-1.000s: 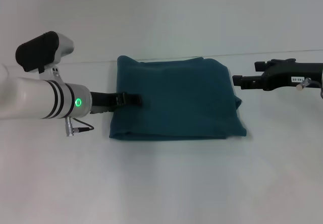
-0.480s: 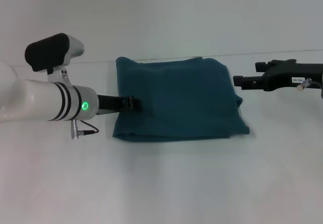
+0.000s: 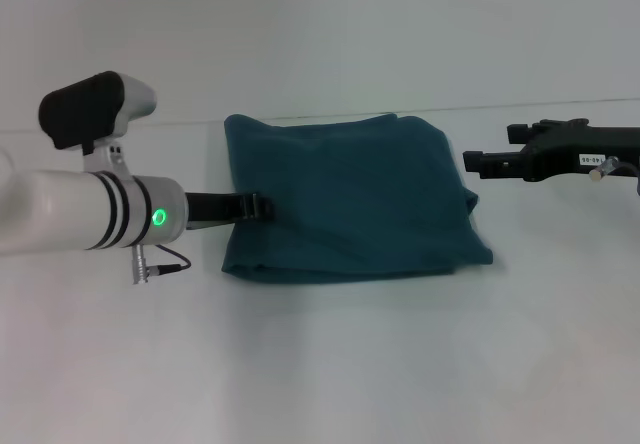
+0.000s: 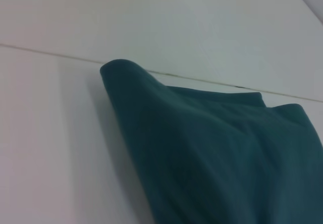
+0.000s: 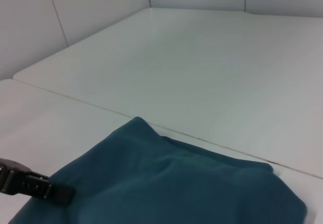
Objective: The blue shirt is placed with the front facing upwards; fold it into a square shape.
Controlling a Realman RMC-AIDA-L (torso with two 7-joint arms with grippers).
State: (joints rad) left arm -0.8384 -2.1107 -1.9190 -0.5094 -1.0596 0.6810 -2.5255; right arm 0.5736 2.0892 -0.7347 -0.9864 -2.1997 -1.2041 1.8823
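Plain white smooth table [image 3: 330, 364] w/ thin dark seam line [image 3: 540, 105] across its far part; pale wall panels [image 5: 91, 7] beyond table.

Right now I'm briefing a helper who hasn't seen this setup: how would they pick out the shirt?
Look at the white table: just in front of its seam line, between the two arms, lies the blue shirt, folded into a rough square. The left gripper rests at its left edge; the right gripper hovers off its right side. It is the only dark teal cloth there, with no lettering showing.
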